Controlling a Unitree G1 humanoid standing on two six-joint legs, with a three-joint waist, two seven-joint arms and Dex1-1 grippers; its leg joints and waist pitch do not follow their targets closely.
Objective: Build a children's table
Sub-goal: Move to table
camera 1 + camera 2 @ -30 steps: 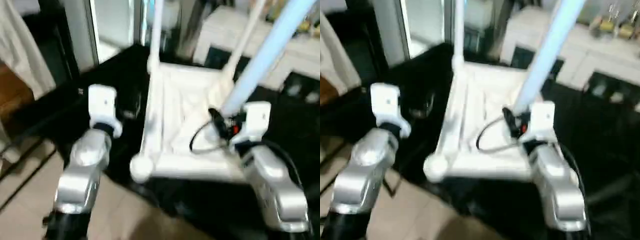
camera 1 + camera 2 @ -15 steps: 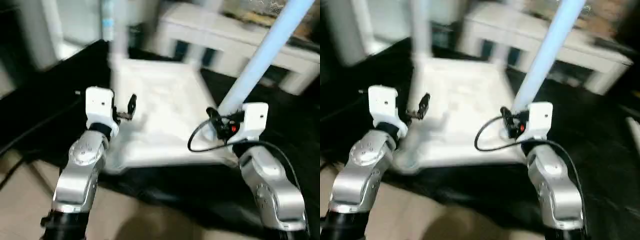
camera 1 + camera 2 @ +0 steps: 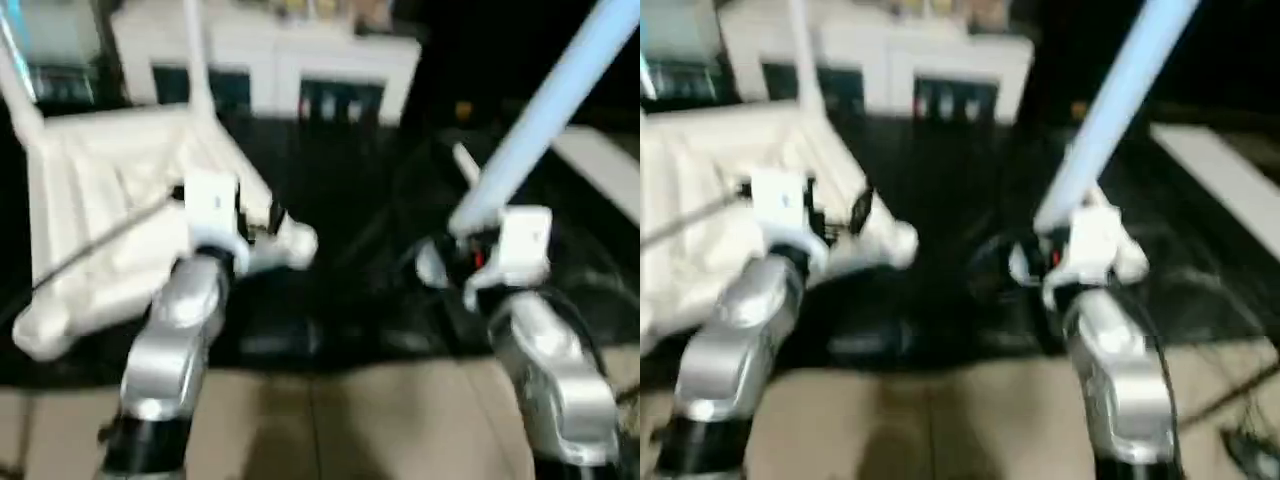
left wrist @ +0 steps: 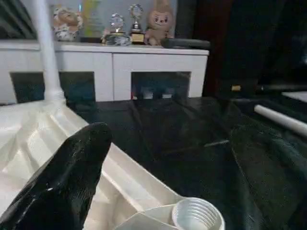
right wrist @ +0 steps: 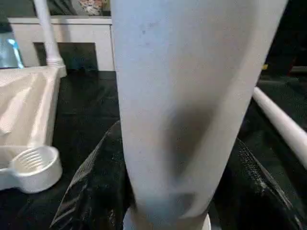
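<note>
The white tabletop (image 3: 110, 200) lies upside down on a black mat, at the left of the eye views. Two white legs stand upright in its far corners (image 3: 195, 55) (image 3: 15, 80). My left gripper (image 3: 265, 222) is open beside the near right corner socket (image 4: 197, 216), with one black finger (image 4: 67, 182) showing over the ribbed underside. My right gripper (image 3: 465, 245) is shut on the lower end of another leg (image 3: 540, 120), which slants up and to the right over the mat. That socket also shows in the right wrist view (image 5: 33, 165). A further leg (image 4: 280, 120) lies loose on the mat.
A low white cabinet (image 3: 270, 60) stands behind the mat, with trophies and a plush toy (image 4: 165, 21) on top. The black mat (image 3: 370, 190) reaches to beige floor tiles (image 3: 330, 420) at the front. A dark cable trails by my right wrist.
The view has swung to the right, so the tabletop sits at picture left. My right gripper with its leg now hangs over the mat, off the tabletop. My left gripper is at the near right corner.
</note>
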